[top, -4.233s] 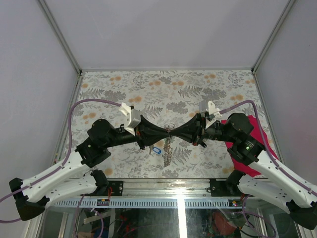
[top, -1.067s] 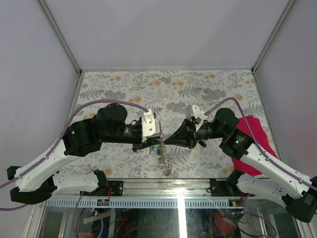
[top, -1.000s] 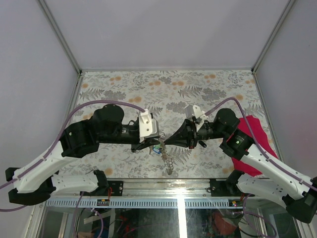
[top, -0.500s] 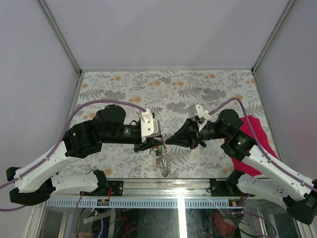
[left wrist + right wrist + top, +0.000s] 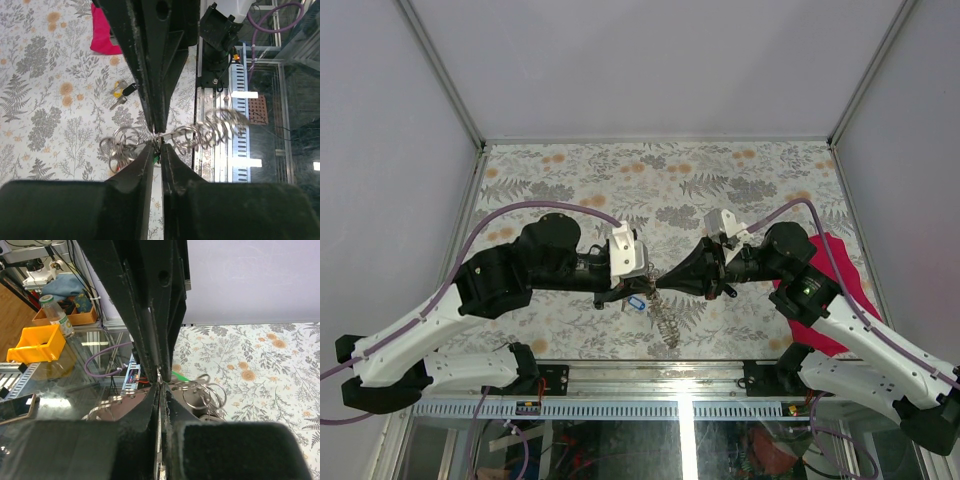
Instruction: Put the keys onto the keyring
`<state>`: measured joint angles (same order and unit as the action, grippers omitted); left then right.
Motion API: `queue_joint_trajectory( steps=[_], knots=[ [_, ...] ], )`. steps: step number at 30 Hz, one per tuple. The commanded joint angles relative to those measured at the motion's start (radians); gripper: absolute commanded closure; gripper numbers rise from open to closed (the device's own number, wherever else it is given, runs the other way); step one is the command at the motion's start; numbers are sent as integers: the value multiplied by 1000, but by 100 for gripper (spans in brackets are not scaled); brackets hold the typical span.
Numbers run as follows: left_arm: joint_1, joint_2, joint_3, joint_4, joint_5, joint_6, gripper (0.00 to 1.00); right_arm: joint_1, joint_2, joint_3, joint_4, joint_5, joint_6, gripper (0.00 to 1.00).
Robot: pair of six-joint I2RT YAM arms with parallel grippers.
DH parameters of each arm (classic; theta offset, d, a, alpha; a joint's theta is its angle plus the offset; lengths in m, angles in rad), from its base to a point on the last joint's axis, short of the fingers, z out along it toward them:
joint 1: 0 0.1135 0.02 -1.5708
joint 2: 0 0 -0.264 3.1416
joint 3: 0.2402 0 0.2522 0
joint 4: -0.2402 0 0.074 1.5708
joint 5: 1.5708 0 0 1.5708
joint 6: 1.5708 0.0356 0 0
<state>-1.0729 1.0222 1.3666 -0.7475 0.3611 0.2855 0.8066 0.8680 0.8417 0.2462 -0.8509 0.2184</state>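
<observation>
In the top view my left gripper (image 5: 643, 286) and right gripper (image 5: 661, 283) meet tip to tip above the table's near middle. The keyring (image 5: 122, 145), a cluster of thin silvery rings, hangs at the meeting point, and its chain (image 5: 666, 322) dangles below. The right gripper (image 5: 160, 385) is shut on the ring wire. The left gripper (image 5: 156, 145) is shut, with a green key (image 5: 183, 376) pinched at its tips. A blue key (image 5: 636, 301) lies on the table just below. A yellow key and a black key (image 5: 123, 93) lie on the table.
A crimson cloth (image 5: 840, 290) lies at the table's right edge under the right arm. Grey walls enclose the floral table (image 5: 660, 180) on three sides. The near edge is a metal rail (image 5: 650, 408) with the arm bases.
The left arm swung round from its earliest pose, camera side now up. The two tips stayed together near the same spot. The chain has swung slightly right in the last half second.
</observation>
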Motion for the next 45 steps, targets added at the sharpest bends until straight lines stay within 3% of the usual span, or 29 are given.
queue_joint_trajectory(
  steps=[1, 8, 14, 17, 27, 45],
  knots=[
    [-3, 2, -5, 71, 16, -11, 97, -1, -30, 25, 105, 8, 13, 100],
    [-3, -1, -1, 78, 11, -10, 100, -1, -32, 35, 45, 9, -25, 100],
    [-4, 24, 28, 19, 19, 15, 100, -1, -45, 71, -74, 26, -104, 76],
    [-4, 52, 61, -36, 29, 40, 100, -1, -32, 99, -146, 8, -143, 71],
    [-4, 98, 122, -104, 33, 84, 100, -2, 21, 147, -273, -14, -219, 68],
    [-4, 121, 133, -116, 17, 80, 100, -1, 71, 154, -234, -40, -200, 71]
  ],
)
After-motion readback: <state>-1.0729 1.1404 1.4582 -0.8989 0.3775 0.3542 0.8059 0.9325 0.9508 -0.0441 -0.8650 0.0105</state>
